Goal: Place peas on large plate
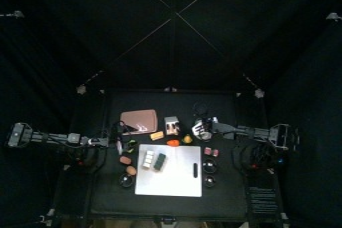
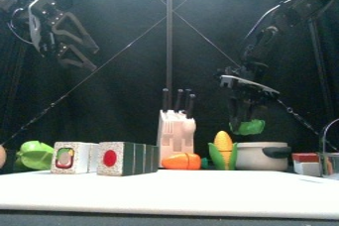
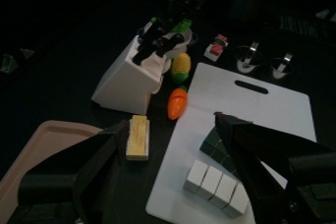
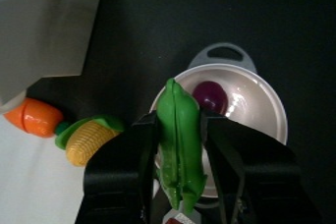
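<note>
The peas (image 4: pixel 180 154) are a bright-green pod standing upright between the jaws of my right gripper (image 4: pixel 183 135), which is shut on it. In the front view the peas (image 2: pixel 251 128) hang under the right gripper (image 2: pixel 245 109), above a white pot (image 2: pixel 261 156) at the right. The large plate (image 1: pixel 139 122), brownish-pink and squarish, lies at the table's back left, to the left of the right gripper (image 1: pixel 203 129). The large plate (image 3: pixel 37 154) also shows beside my left gripper (image 3: pixel 171 184), which hovers open with nothing in it.
Under the pod, the white pot (image 4: pixel 237 95) holds a purple piece (image 4: pixel 207 95). A corn cob (image 4: pixel 85 138) and a carrot (image 4: pixel 35 118) lie beside it. A white cutting board (image 1: pixel 171 172), a knife block (image 2: pixel 175 131) and toy cubes (image 2: pixel 126 159) stand nearby.
</note>
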{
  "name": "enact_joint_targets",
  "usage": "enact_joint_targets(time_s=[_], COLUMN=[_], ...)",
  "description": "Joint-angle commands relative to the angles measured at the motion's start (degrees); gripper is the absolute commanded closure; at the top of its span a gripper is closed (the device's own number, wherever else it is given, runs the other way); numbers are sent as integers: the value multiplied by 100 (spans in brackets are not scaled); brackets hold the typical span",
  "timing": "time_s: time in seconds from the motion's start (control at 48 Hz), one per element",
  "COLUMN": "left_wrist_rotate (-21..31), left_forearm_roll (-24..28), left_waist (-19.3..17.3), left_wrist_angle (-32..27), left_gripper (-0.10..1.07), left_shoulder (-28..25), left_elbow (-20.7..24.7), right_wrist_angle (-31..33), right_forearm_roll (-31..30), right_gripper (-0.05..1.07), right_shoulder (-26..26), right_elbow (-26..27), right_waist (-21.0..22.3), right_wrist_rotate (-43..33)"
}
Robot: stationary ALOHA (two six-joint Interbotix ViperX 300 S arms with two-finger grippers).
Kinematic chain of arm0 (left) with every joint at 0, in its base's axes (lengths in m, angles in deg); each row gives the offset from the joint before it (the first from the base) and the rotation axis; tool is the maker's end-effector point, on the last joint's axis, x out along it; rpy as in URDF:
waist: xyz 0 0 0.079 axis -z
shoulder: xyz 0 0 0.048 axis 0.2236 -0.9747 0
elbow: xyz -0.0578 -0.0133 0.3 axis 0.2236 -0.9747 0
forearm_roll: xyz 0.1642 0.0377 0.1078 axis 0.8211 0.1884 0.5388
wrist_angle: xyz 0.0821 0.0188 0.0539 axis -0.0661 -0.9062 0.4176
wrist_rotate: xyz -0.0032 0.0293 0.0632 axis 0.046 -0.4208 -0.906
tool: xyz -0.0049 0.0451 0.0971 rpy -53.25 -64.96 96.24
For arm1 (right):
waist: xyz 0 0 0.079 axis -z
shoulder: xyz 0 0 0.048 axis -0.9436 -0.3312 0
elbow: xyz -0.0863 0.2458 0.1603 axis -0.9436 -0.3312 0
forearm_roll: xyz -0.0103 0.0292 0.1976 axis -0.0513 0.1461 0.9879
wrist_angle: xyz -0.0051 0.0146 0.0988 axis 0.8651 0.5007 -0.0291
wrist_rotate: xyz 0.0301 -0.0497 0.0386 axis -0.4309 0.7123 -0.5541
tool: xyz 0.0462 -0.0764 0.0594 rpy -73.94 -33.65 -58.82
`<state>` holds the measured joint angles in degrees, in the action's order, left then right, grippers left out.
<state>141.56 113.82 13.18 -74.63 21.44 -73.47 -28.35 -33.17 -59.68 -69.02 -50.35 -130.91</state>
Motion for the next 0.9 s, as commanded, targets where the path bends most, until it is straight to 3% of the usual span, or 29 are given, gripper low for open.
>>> enact_joint_targets(time_s=[0.0, 0.271, 0.583, 0.729, 0.875], left_wrist_rotate=[9, 0, -9, -18, -26], left_forearm_roll=[9, 114, 167, 141, 132], left_waist=[-18, -26, -26, -18, -18], left_wrist_angle=[0, 26, -18, -149, -334], left_gripper=[-3, -3, -3, -3, -3], left_shoulder=[-9, -9, 62, 237, 519], left_elbow=[79, 114, 79, -9, -167], right_wrist_angle=[-132, -1266, -2777, -3480, -3762], right_forearm_roll=[-18, -290, -193, -193, -229], right_gripper=[51, 51, 51, 51, 51], right_shoulder=[325, 589, 501, 105, -492], right_elbow=[185, 396, 826, 1222, 1828], right_waist=[-123, -633, -712, -686, -650], right_wrist_rotate=[-9, 0, -18, -18, -9])
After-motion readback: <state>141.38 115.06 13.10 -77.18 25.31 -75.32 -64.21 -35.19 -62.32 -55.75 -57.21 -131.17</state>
